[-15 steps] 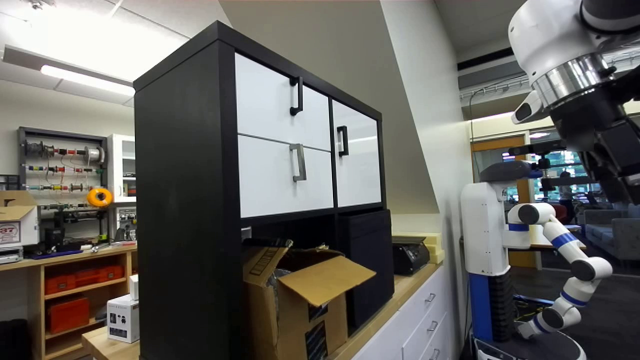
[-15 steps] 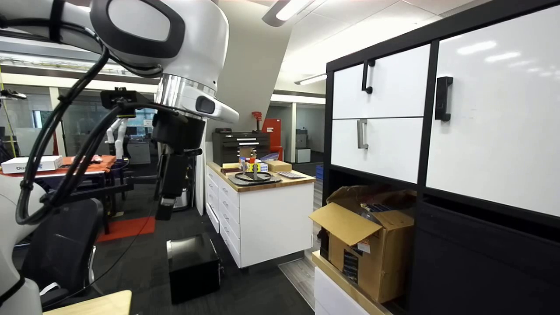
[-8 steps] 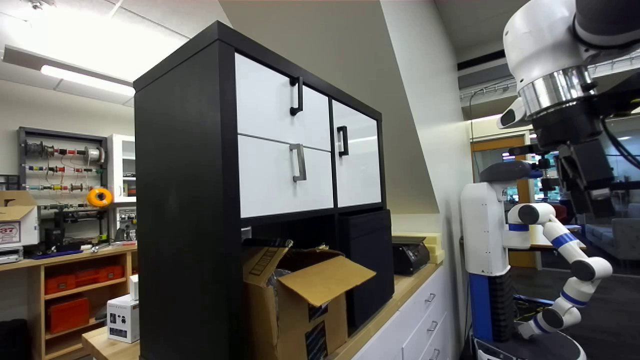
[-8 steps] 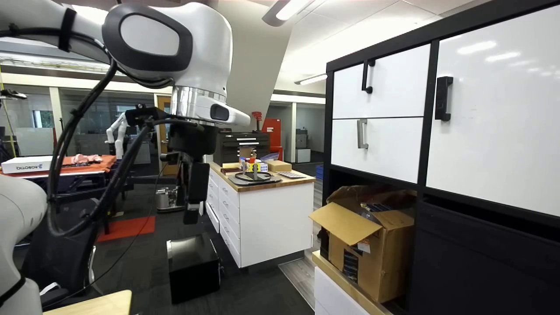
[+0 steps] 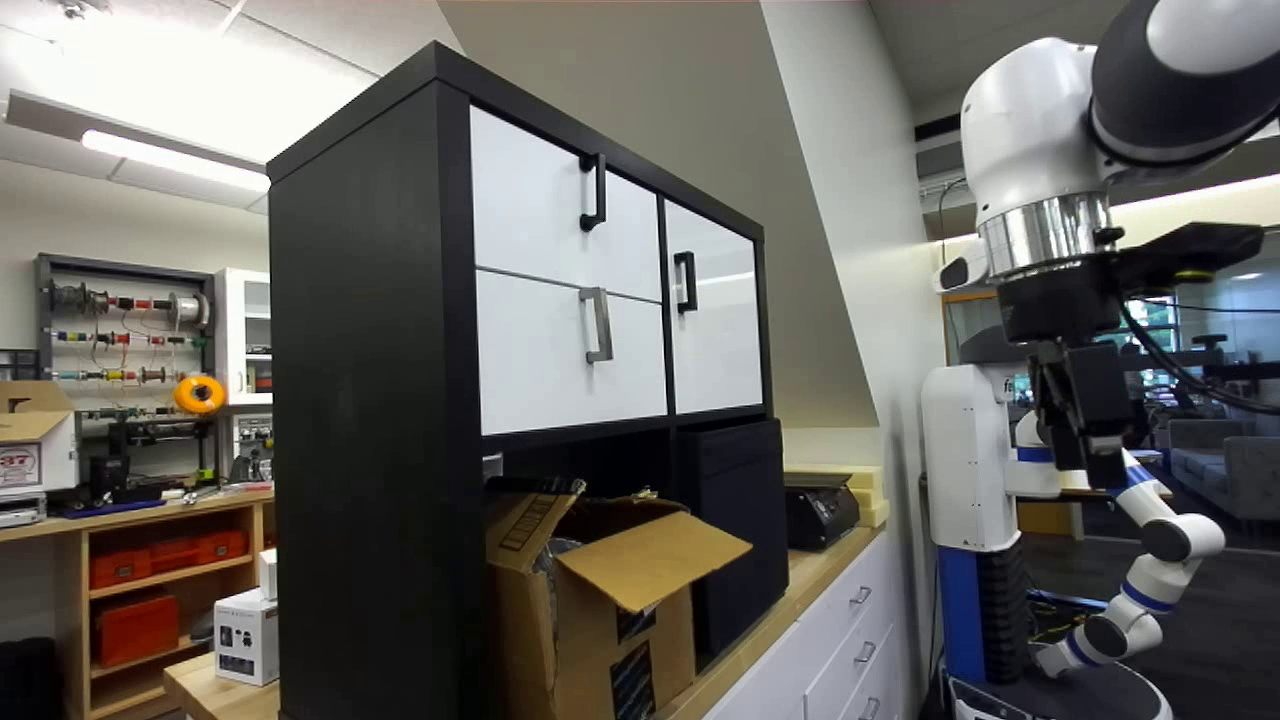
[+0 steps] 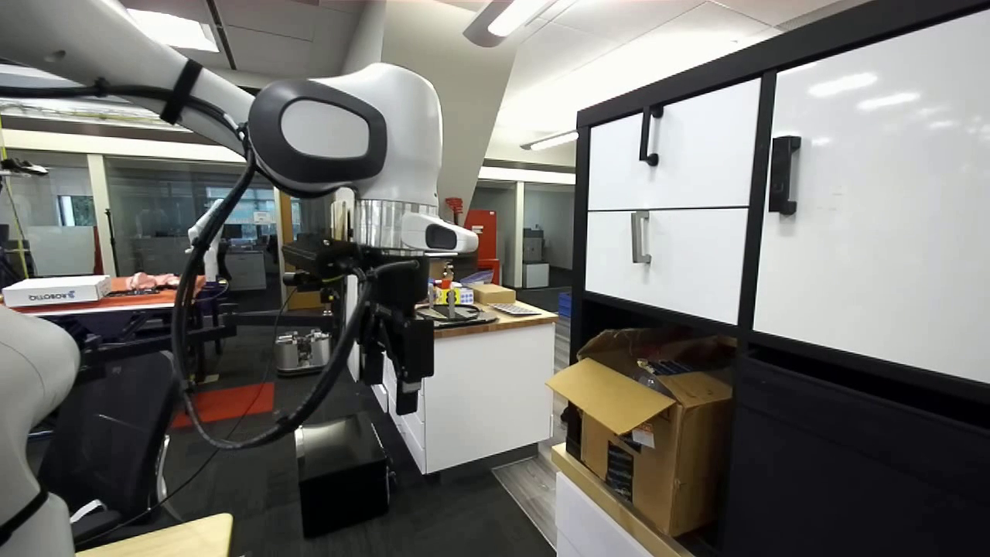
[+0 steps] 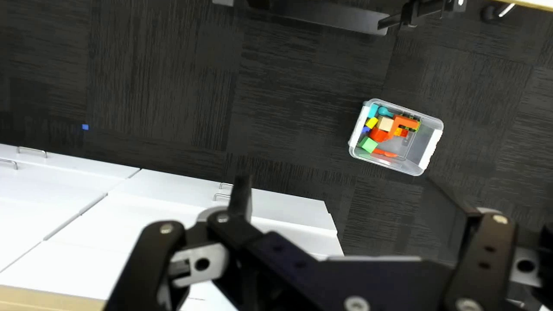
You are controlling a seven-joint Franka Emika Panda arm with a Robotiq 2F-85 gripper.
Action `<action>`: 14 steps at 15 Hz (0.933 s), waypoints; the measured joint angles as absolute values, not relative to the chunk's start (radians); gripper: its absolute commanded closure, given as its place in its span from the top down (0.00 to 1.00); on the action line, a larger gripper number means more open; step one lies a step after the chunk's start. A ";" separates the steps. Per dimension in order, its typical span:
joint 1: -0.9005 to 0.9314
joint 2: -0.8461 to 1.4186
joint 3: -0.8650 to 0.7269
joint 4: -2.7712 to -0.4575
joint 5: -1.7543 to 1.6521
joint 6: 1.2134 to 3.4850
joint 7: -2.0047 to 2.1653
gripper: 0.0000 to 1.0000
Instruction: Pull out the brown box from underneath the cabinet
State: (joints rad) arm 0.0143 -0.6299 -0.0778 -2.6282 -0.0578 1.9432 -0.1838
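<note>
Wrist view: the gripper is seen spread wide with nothing held, while in both exterior views the brown box is lodged in the open lower compartment of the cabinet, well apart from the gripper. If only the loose front flap is pinched, it may be bent or torn and the box left behind. If pulled too far, the box could be tipped off the narrow wooden ledge.
</note>
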 measured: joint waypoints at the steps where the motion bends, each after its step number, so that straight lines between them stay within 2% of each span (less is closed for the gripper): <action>1: 0.020 -0.604 -0.078 -2.627 -0.058 1.977 -0.200 1.00; 7: 0.050 -0.441 -0.079 -2.579 -0.048 2.145 -0.311 1.00; 14: 0.079 -0.257 -0.072 -2.456 -0.025 2.240 -0.407 1.00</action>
State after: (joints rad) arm 0.0785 -0.2569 -0.0724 -2.4558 -0.0250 2.2397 -0.4073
